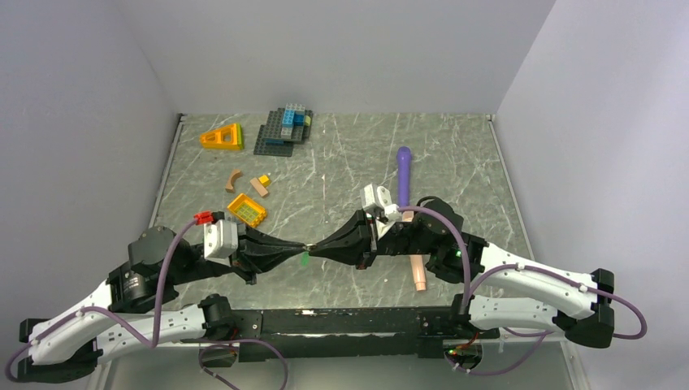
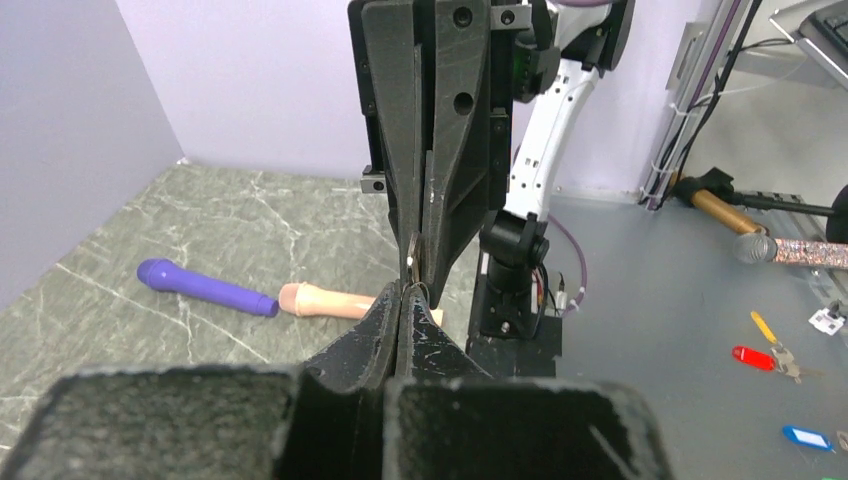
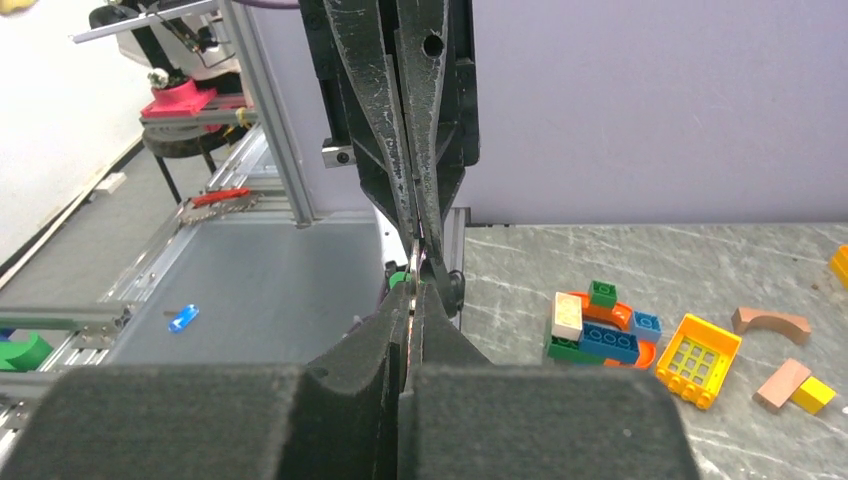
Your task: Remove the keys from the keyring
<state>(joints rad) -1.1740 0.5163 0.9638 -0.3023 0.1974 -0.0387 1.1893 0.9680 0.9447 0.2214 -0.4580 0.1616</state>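
My two grippers meet tip to tip above the middle of the table. The left gripper (image 1: 301, 247) (image 2: 402, 293) is shut, with a thin wire loop of the keyring (image 2: 424, 291) showing at its tips. Facing it, the right gripper (image 1: 314, 246) (image 3: 413, 291) is shut on a thin brass-coloured key (image 2: 413, 255), seen edge-on between its pads. The green-headed key (image 1: 305, 259) (image 3: 399, 279) hangs just below the meeting point, free of both sets of fingers. Most of the ring is hidden by the fingers.
A purple and a flesh-coloured toy microphone lie end to end right of centre, partly under the right arm. Toy bricks sit at the back left: an orange wedge (image 1: 223, 138), a dark plate with blue bricks (image 1: 284, 130), a yellow brick (image 1: 247, 210), a brown arch (image 1: 234, 179).
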